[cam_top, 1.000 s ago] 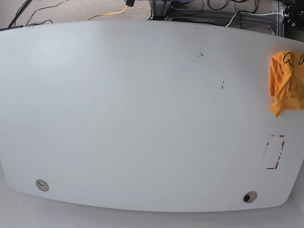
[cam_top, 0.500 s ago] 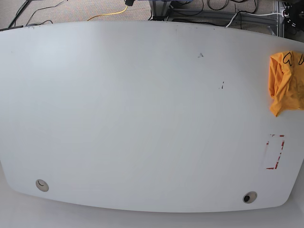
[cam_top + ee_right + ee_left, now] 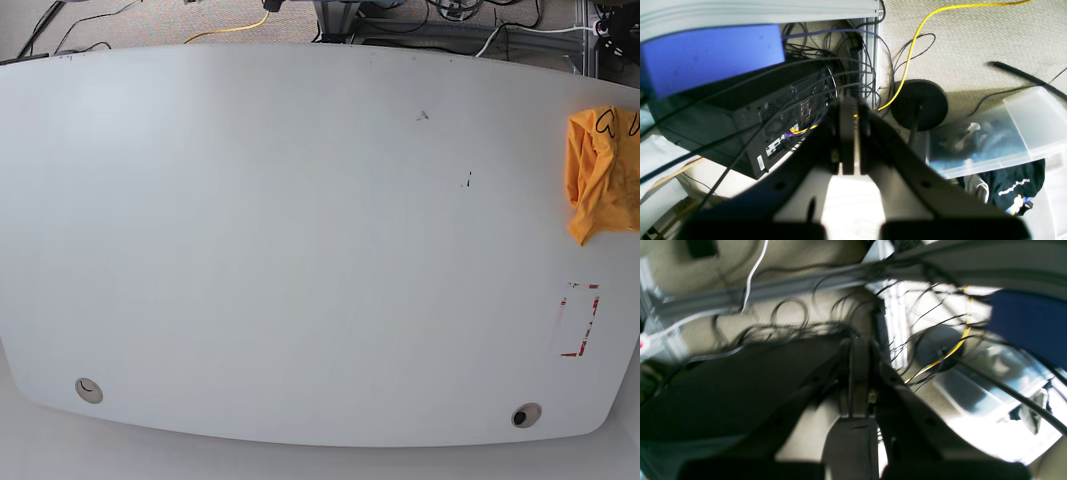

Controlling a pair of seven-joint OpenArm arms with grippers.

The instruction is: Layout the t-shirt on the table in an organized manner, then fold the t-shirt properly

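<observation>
Lying bunched at the far right edge of the table (image 3: 300,250), the t-shirt (image 3: 603,175) is risking slipping off; left gripper (image 3: 858,373) and right gripper (image 3: 849,133) are clenched, empty.

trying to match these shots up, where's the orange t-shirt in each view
Base: the t-shirt lies bunched at the table's right edge, partly cut off.
Left wrist: not in it; shut left gripper over floor cables.
Right wrist: not in it; shut right gripper.
Shared landmark: the yellow cable.
</observation>
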